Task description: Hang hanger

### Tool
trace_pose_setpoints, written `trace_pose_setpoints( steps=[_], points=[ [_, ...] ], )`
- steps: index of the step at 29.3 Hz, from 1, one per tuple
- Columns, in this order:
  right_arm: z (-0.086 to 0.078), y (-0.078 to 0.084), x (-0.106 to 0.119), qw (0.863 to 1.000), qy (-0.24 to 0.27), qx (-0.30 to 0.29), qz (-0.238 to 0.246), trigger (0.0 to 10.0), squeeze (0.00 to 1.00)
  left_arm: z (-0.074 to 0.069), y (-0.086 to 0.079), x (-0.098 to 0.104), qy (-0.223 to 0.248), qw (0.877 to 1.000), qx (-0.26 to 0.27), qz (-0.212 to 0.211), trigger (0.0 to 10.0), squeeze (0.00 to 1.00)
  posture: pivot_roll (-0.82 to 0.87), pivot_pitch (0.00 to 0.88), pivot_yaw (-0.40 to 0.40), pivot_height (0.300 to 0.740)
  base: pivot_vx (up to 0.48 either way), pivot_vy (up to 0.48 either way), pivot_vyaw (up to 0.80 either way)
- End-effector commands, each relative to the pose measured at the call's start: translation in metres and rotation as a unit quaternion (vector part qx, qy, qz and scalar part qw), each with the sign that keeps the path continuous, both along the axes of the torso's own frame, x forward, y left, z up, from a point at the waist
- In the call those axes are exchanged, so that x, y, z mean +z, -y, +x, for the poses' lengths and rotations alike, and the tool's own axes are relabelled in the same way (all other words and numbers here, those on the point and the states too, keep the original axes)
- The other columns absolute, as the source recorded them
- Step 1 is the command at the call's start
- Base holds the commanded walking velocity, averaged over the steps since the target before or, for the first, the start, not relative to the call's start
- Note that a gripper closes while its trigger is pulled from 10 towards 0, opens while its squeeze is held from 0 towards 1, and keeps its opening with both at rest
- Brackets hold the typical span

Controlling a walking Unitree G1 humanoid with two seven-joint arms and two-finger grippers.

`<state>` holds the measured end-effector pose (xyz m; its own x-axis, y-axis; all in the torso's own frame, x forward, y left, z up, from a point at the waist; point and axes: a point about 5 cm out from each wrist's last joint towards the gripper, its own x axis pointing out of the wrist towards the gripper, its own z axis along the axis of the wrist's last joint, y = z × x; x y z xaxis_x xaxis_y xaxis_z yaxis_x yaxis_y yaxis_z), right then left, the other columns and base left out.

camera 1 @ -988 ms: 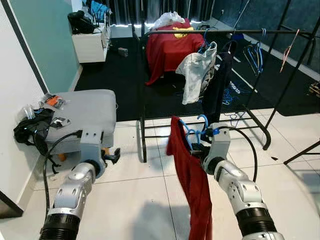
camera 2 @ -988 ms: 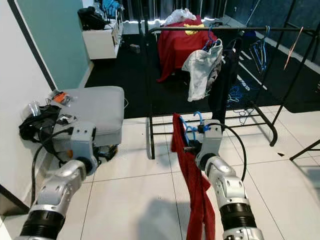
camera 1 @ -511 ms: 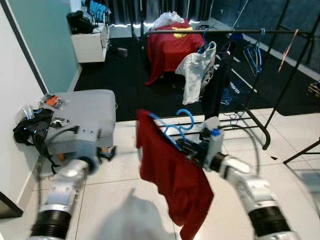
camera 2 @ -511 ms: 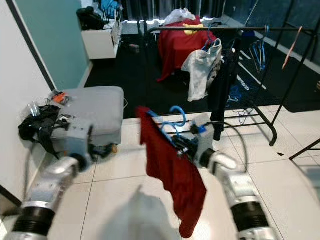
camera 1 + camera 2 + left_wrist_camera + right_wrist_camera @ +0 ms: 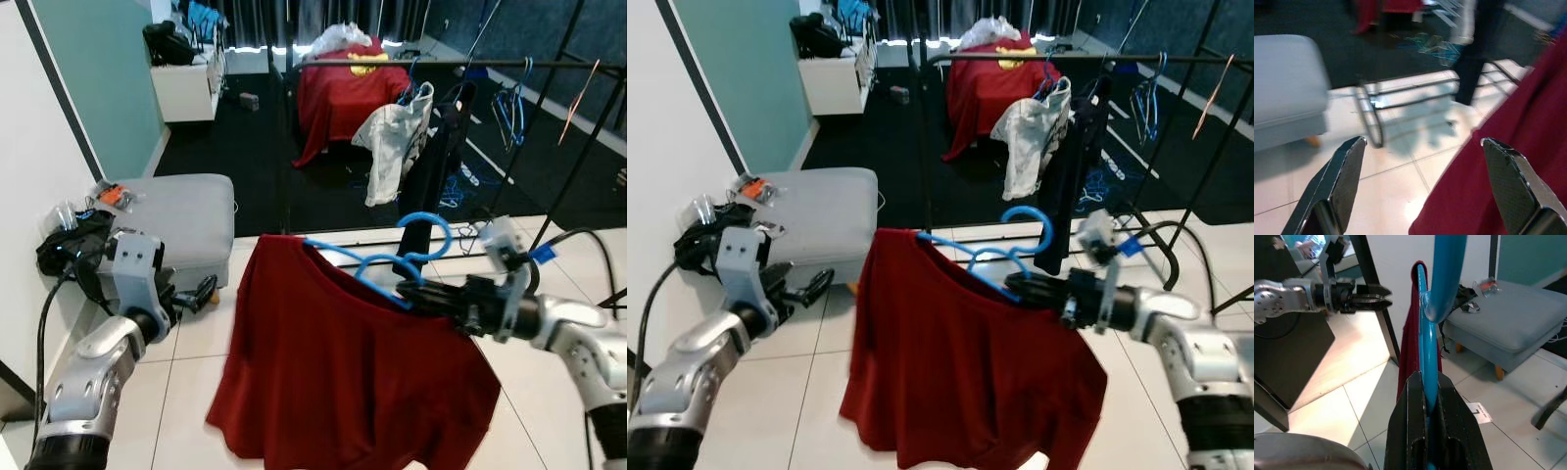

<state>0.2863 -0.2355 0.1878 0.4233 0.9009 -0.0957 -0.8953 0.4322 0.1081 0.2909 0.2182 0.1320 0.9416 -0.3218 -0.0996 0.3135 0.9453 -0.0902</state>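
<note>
The room has a floor (image 5: 186, 392) of pale shiny tiles near the robot and dark carpet farther back, with a green wall on the left side. A grey footstool (image 5: 181, 220) stands on the tiles by the wall, and a black tangle of straps (image 5: 64, 250) lies on its end next to some small things. Behind it a black clothes rack (image 5: 441, 65) crosses the room, and a white shirt (image 5: 392, 137), a dark garment (image 5: 436, 166) and some blue hangers (image 5: 514, 103) hang from its bar. A red cloth with a yellow sign (image 5: 343, 93) is draped over something at the back. The right tool (image 5: 411, 294) is pinched tight on the blue hanger (image 5: 397, 259), gripping it just below the hook. The hanger is held out in front of the robot, low and well in front of the rack's bar. A big red shirt (image 5: 343, 372) hangs from the hanger and spreads wide over the tiles. The left tool (image 5: 204, 291) is held out near the footstool, its two black fingers (image 5: 1344, 181) spread wide with nothing in them, and it is just beside the red shirt's edge.
</note>
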Motion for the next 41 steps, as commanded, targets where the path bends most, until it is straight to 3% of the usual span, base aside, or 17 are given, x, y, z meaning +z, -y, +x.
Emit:
trace_pose_setpoints(
  steps=[1, 2, 7, 12, 25, 26, 28, 29, 31, 32, 35, 38, 41],
  points=[
    [0.0, 0.003, 0.017, 0.999, 0.015, 0.019, 0.03, 10.0, 0.0, -0.008, 0.001, 0.008, 0.007, 0.999, -0.052, -0.01, 10.0, 1.0, -0.07, 0.0, 0.013, 0.74, 0.0, 0.0, 0.0],
    [-0.001, 0.005, 0.021, 0.999, 0.011, 0.03, 0.039, 10.0, 0.0, -0.013, 0.003, 0.01, 0.01, 0.997, -0.079, -0.014, 10.0, 1.0, -0.07, 0.0, 0.013, 0.74, 0.0, 0.0, 0.0],
    [-0.004, 0.008, 0.03, 0.997, 0.001, 0.054, 0.061, 10.0, 0.0, -0.021, 0.006, 0.009, 0.009, 0.994, -0.11, -0.004, 10.0, 1.0, -0.07, 0.0, 0.007, 0.74, 0.0, 0.0, 0.0],
    [-0.009, 0.009, 0.037, 0.993, -0.021, 0.085, 0.082, 10.0, 0.0, -0.018, 0.008, 0.001, 0.007, 0.995, -0.088, 0.039, 10.0, 1.0, -0.07, 0.008, -0.002, 0.74, 0.0, 0.0, 0.0],
    [-0.012, 0.017, 0.039, 0.992, -0.043, 0.101, 0.066, 10.0, 0.0, -0.011, 0.009, -0.002, 0.023, 0.997, -0.053, 0.045, 10.0, 1.0, -0.09, 0.027, -0.017, 0.74, 0.0, 0.0, 0.0],
    [-0.008, 0.02, 0.038, 0.994, -0.032, 0.086, 0.06, 10.0, 0.0, -0.014, 0.007, 0.005, 0.036, 0.997, -0.051, 0.042, 10.0, 0.11, -0.09, 0.03, -0.017, 0.74, 0.0, 0.0, 0.0],
    [-0.005, 0.02, 0.038, 0.996, -0.024, 0.072, 0.056, 10.0, 0.0, -0.015, 0.004, 0.012, 0.051, 0.998, -0.038, 0.018, 10.0, 0.12, -0.09, 0.031, -0.017, 0.74, 0.0, 0.0, 0.0],
    [-0.002, 0.021, 0.037, 0.997, -0.016, 0.058, 0.048, 10.0, 0.0, -0.016, -0.003, 0.022, 0.071, 0.997, -0.018, -0.012, 10.0, 0.29, -0.09, 0.03, -0.02, 0.74, 0.0, 0.0, 0.0],
    [0.0, 0.021, 0.036, 0.998, -0.01, 0.049, 0.042, 10.0, 0.0, -0.016, -0.007, 0.029, 0.085, 0.996, -0.005, -0.033, 10.0, 0.29, -0.09, 0.03, -0.02, 0.74, 0.0, 0.0, 0.0],
    [0.0, 0.019, 0.036, 0.998, -0.007, 0.047, 0.043, 10.0, 0.0, -0.018, -0.01, 0.037, 0.1, 0.993, -0.002, -0.06, 10.0, 1.0, -0.09, 0.031, -0.024, 0.74, 0.0, 0.0, 0.0],
    [0.001, 0.018, 0.036, 0.998, -0.006, 0.047, 0.045, 10.0, 0.0, -0.019, -0.01, 0.043, 0.109, 0.991, -0.007, -0.074, 10.0, 1.0, -0.08, 0.03, -0.027, 0.74, 0.0, 0.0, 0.0],
    [0.005, 0.011, 0.04, 0.997, 0.003, 0.051, 0.055, 10.0, 0.0, -0.024, 0.004, 0.046, 0.091, 0.993, -0.063, -0.042, 10.0, 1.0, -0.08, 0.032, -0.03, 0.74, 0.0, 0.0, 0.0],
    [0.006, 0.009, 0.04, 0.997, 0.003, 0.053, 0.056, 10.0, 0.0, -0.025, 0.011, 0.046, 0.082, 0.993, -0.077, -0.039, 10.0, 1.0, -0.08, 0.032, -0.03, 0.74, 0.0, 0.0, 0.0]
  ],
)
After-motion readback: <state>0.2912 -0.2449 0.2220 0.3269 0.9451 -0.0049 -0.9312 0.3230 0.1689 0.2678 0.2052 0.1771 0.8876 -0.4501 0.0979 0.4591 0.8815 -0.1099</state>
